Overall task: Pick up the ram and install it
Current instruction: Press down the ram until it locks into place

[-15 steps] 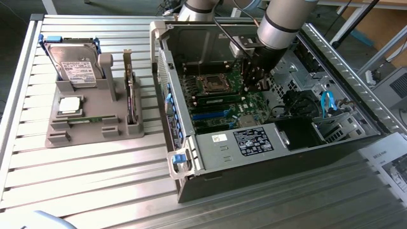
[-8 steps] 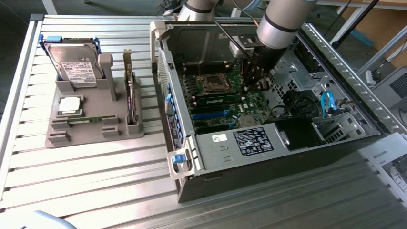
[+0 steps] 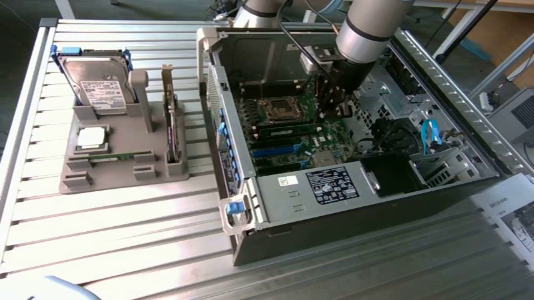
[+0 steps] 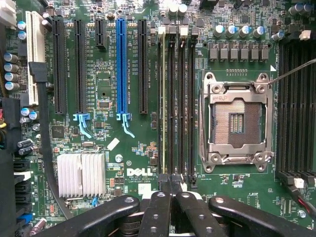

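Apparently near done: inside the open computer case, the ram stands edge-on in a memory slot just beside the empty processor socket.
Exterior view: the arm reaches down near the socket, and a twin stick lies in the grey holder well apart from it. Wrist view: the claw, pinched shut on nothing visible, hangs near the ram's end; whether the latches have locked cannot be told.

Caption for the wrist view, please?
Shut gripper above a motherboard, a ram standing in a slot near the empty socket.
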`<state>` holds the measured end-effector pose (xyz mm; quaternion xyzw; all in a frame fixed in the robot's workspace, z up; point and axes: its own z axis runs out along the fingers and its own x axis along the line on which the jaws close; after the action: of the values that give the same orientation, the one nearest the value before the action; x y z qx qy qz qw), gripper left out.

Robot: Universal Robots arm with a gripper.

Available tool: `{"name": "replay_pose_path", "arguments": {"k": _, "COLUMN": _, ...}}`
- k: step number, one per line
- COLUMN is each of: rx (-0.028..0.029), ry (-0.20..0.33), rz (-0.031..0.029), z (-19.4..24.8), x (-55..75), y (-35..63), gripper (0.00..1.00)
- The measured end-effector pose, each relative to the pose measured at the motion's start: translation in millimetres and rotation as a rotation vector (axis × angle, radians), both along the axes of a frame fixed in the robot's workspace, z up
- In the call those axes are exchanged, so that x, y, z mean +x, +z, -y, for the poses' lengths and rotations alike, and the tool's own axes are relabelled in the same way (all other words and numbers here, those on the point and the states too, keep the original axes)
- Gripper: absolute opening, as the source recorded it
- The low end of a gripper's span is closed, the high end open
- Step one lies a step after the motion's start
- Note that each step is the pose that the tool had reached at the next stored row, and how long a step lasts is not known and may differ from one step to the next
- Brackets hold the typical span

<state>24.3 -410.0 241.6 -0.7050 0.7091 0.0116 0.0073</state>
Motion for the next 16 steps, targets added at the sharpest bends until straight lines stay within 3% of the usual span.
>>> {"name": "replay_pose_path", "arguments": {"k": 16, "rx": 0.0000, "ry": 0.000, "rz": 0.0000, "z": 0.0, "x": 1.7, "y": -3.0, "gripper": 0.10}}
